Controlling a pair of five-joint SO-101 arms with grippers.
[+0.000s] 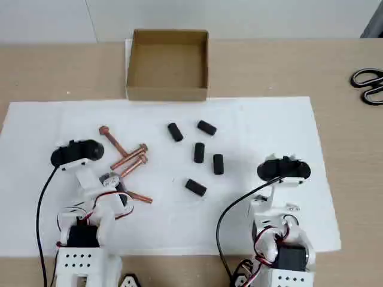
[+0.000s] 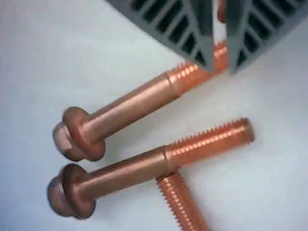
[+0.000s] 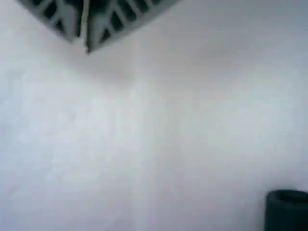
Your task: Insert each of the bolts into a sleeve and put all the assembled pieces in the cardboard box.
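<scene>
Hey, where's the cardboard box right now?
In the high view, the cardboard box sits at the white sheet's far edge, slightly left of centre, just beyond the black sleeves.

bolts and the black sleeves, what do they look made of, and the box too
Bolts: metal, with a shiny copper-coloured finish, cut threads and flanged heads; solid copper or plating cannot be told apart.
Sleeves: short matte black cylinders, likely rubber or plastic; the look leaves that open.
Cardboard box: plain brown cardboard, dull, with thin upright walls.
</scene>
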